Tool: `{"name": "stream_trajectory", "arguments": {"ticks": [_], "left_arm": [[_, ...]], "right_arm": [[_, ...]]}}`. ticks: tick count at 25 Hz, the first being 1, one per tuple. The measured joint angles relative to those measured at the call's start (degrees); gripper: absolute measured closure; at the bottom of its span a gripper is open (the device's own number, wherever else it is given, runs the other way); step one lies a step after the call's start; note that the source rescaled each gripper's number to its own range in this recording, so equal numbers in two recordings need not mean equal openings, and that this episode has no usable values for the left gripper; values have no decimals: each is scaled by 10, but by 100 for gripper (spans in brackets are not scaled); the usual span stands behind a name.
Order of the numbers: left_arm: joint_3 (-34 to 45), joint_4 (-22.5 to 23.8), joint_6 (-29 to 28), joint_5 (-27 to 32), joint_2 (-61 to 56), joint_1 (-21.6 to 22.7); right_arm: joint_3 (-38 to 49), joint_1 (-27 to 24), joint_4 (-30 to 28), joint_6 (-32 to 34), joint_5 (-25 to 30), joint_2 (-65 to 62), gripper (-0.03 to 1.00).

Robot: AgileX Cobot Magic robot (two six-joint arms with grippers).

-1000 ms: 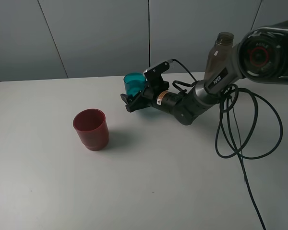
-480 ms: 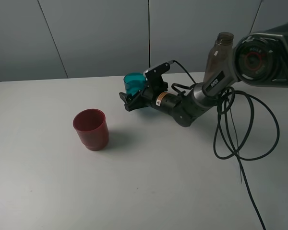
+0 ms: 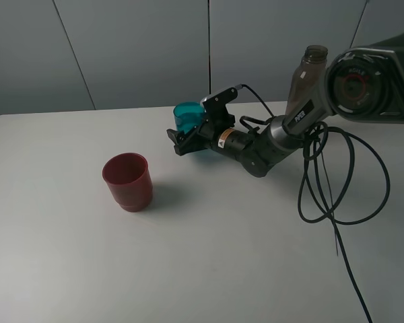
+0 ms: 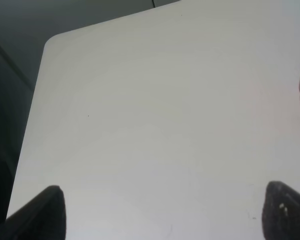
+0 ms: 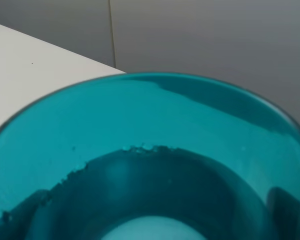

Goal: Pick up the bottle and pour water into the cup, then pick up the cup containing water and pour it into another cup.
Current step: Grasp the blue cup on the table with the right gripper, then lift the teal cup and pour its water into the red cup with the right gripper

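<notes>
- My right gripper (image 3: 180, 142) straddles the cup (image 3: 186, 116), far across the table (image 3: 222, 262); whether it pinches, I cannot tell.
- My left gripper (image 4: 162, 212) hangs spread.

right arm (image 3: 293, 121): reaches from upper right of frame toward upper centre, forearm low, wrist near level | right gripper (image 3: 186, 138): jaws spread wide | left gripper (image 4: 165, 212): jaws wide apart, only dark tips visible
</notes>
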Motion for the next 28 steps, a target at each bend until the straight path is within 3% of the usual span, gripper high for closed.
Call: {"name": "stream_trajectory", "arguments": {"ticks": [2,3,5,19,28], "left_arm": [[0,0,0,0,0,0],[0,0,0,0,0,0],[0,0,0,0,0,0],[0,0,-2,0,0,0],[0,0,-1,0,0,0]], "right_arm": [[0,0,0,0,0,0,32],[0,0,0,0,0,0,45],[0,0,0,0,0,0,93],[0,2,-2,0,7,-3,90],[0,2,-80,1,44,-58,90]]}}
